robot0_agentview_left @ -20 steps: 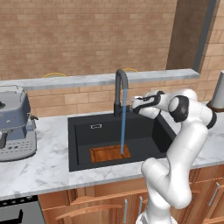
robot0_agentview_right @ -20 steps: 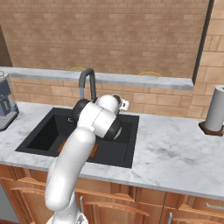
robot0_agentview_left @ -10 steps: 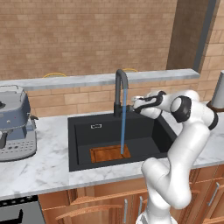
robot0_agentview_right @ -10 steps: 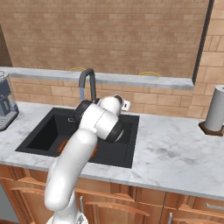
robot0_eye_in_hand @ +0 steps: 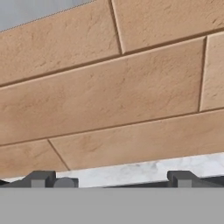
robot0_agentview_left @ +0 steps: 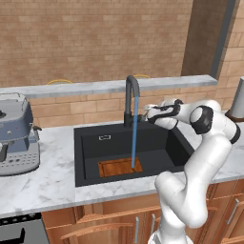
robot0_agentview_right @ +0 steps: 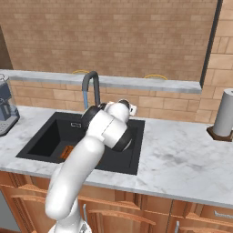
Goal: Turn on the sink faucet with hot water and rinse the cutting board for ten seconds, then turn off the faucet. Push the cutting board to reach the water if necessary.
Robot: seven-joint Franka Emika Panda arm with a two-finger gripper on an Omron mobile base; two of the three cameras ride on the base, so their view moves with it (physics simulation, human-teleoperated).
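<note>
The dark gooseneck sink faucet (robot0_agentview_left: 130, 94) stands behind the black sink (robot0_agentview_left: 90, 143) and shows again in the right base view as the faucet (robot0_agentview_right: 92, 83). A thin blue stream of water (robot0_agentview_left: 134, 136) falls from the spout onto the reddish-brown cutting board (robot0_agentview_left: 120, 167) on the basin floor. In the right base view only an orange sliver of the board (robot0_agentview_right: 68, 150) shows beside my arm. My gripper (robot0_agentview_left: 147, 110) hovers just right of the faucet's base, at lever height. In the hand view its fingertips (robot0_eye_in_hand: 41, 178) stand wide apart, open, facing the brick wall, the faucet's dark lever showing between them, close by the left one.
A grey coffee machine (robot0_agentview_left: 15, 134) sits on the marble counter (robot0_agentview_left: 43, 183) left of the sink. A paper towel roll (robot0_agentview_right: 224, 118) stands at the right. A brick backsplash with a grey ledge (robot0_agentview_left: 95, 87) runs close behind the faucet.
</note>
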